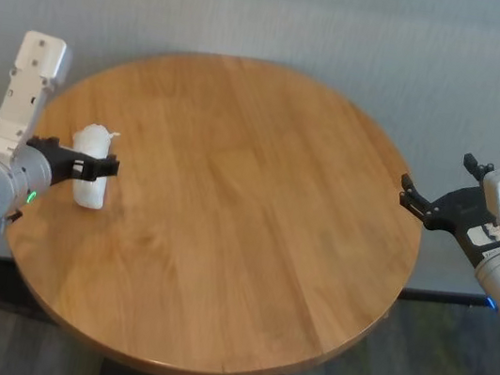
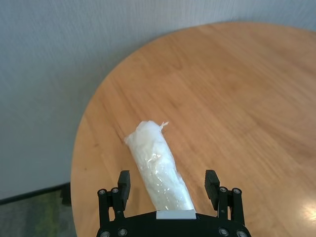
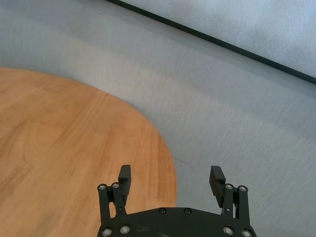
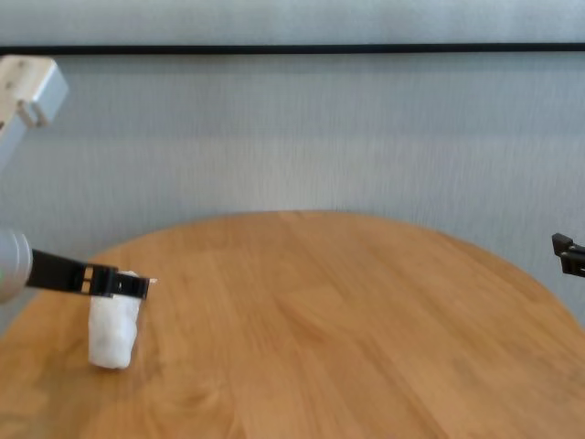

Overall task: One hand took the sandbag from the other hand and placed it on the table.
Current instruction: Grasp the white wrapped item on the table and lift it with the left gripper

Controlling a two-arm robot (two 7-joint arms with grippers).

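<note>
The white sandbag [image 1: 91,193] rests on the round wooden table [image 1: 252,235] near its left edge, tufted end pointing away from the arm. My green-ringed left gripper [image 1: 101,167] hangs open just over it. In the left wrist view the sandbag [image 2: 158,168] lies between the two spread fingers [image 2: 124,181] with a gap on each side. The chest view shows the gripper's black finger [image 4: 128,284] crossing the sandbag's [image 4: 111,337] top. My right gripper [image 1: 434,179] hovers open and empty at the table's right edge; its wrist view shows the table's rim [image 3: 148,148] and the grey wall beyond it.
A grey wall runs behind the table [image 4: 347,320], with a dark strip [image 4: 292,48] along it. Dark floor [image 1: 449,371] lies around the table's near right side. Nothing else stands on the tabletop.
</note>
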